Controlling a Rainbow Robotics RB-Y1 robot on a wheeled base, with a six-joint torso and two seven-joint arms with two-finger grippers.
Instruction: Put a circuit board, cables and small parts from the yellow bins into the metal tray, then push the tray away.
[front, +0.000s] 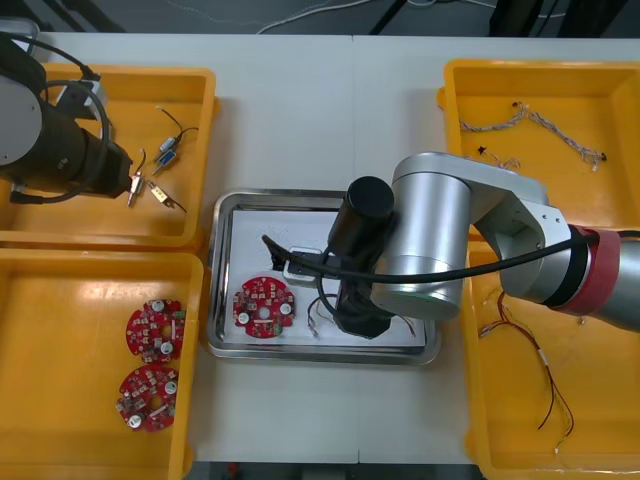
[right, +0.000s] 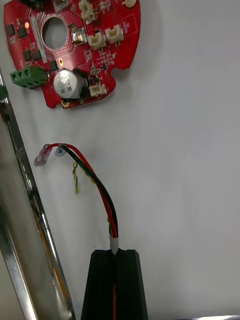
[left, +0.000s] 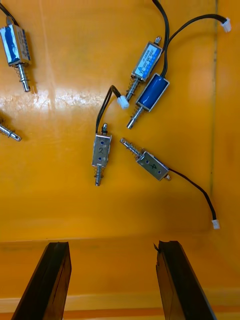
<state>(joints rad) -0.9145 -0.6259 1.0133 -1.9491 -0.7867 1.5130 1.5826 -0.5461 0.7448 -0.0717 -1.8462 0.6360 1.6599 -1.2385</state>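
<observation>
Metal tray (front: 250, 225) is sitting between the yellow bins. The right gripper (front: 362, 322) is hanging low over its white floor, with the bulky right arm reaching in above the tray's right half. Its jaws are pinching together on a red and black cable (right: 102, 200), whose free end is lying on the floor between the tray's shiny wall (right: 20, 235) and the round circuit board (right: 70, 45).

The likeliest trouble, I judge, is in the letting go: the springy cable may be clinging to a finger and riding up with it, or its end may be creeping over the wall. A low exit might also be nudging the board.

At the left, the far bin (front: 200, 90) is lying under the left gripper (front: 133, 185), jaws standing wide with nothing between them. The near bin (front: 60, 300) is holding two more boards. The right-hand bins are holding loose cables. Small metal parts (left: 150, 162) are lying just beyond the left fingertips; their thin black leads are crossing, so picking one may be dragging a neighbour along.
</observation>
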